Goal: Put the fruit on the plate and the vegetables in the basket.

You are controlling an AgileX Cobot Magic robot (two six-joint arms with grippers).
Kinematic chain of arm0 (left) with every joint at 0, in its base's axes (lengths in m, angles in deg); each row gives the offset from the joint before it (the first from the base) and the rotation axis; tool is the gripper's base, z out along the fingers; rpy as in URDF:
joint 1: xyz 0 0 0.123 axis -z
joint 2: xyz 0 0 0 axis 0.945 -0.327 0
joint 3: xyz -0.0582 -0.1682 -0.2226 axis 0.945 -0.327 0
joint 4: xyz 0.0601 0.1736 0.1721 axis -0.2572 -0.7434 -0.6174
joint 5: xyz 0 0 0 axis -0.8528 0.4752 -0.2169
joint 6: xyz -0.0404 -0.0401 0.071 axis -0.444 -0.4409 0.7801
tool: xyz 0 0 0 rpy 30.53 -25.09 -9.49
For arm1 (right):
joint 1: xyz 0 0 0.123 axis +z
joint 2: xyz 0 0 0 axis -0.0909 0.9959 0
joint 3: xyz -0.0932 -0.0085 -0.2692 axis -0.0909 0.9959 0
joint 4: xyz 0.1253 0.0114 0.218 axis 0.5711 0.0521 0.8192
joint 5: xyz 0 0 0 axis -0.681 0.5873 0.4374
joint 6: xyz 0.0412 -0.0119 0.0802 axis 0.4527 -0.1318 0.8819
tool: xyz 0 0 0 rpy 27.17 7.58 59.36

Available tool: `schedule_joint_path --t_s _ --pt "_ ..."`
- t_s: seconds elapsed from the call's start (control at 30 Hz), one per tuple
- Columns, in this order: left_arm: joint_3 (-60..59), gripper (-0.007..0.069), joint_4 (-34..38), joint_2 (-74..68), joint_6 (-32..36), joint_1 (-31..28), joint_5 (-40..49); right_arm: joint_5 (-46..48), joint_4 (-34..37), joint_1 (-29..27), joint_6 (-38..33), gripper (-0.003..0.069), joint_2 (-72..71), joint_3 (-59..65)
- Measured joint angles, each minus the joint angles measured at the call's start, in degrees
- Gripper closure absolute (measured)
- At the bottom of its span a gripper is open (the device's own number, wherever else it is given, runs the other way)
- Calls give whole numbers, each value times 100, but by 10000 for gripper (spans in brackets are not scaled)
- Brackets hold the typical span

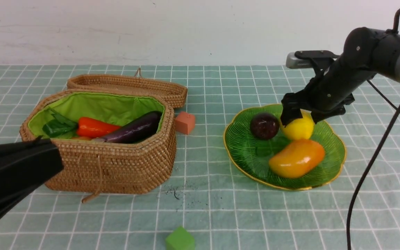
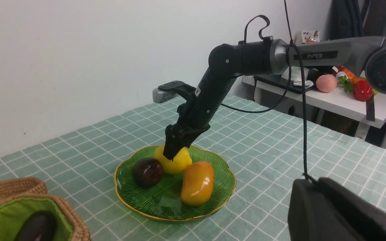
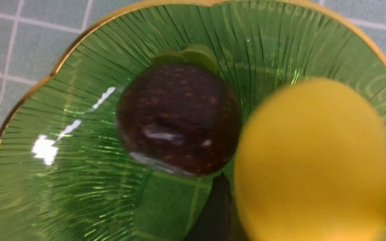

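With its jaws spread wide around the yellow lemon (image 1: 303, 127), the robot's right gripper (image 1: 299, 119) reaches over a green glass plate (image 1: 335, 139) also bearing a mangosteen (image 1: 264, 126) and mango (image 1: 297, 158), while eggplant (image 1: 134, 129) and carrot (image 1: 96, 127) lie in the wicker basket (image 1: 116, 166). The left gripper (image 1: 16, 173) is pressed together.

Bright, even light, front view: I am seeing it wash the pale wall (image 1: 200, 33). Glare, white patches: lying on the green plate (image 3: 62, 174) in my right wrist view. Highlight, small: shining on the mango (image 1: 297, 159). Blur, soft: smearing the lemon (image 3: 313, 157) close to that lens.
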Motion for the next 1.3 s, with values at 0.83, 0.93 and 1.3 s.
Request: schedule_joint_path --t_s 0.83,0.93,1.3 --pt "-2472 638 29 1326 -418 0 -1226 2089 -105 -22 790 669 -6386 4325" --pt "-2671 638 82 1326 -441 0 -1268 1873 -151 -22 1057 666 -7660 5154" --pt "-2968 638 144 1331 -441 0 -1243 447 -662 -22 1757 662 -10578 6666"
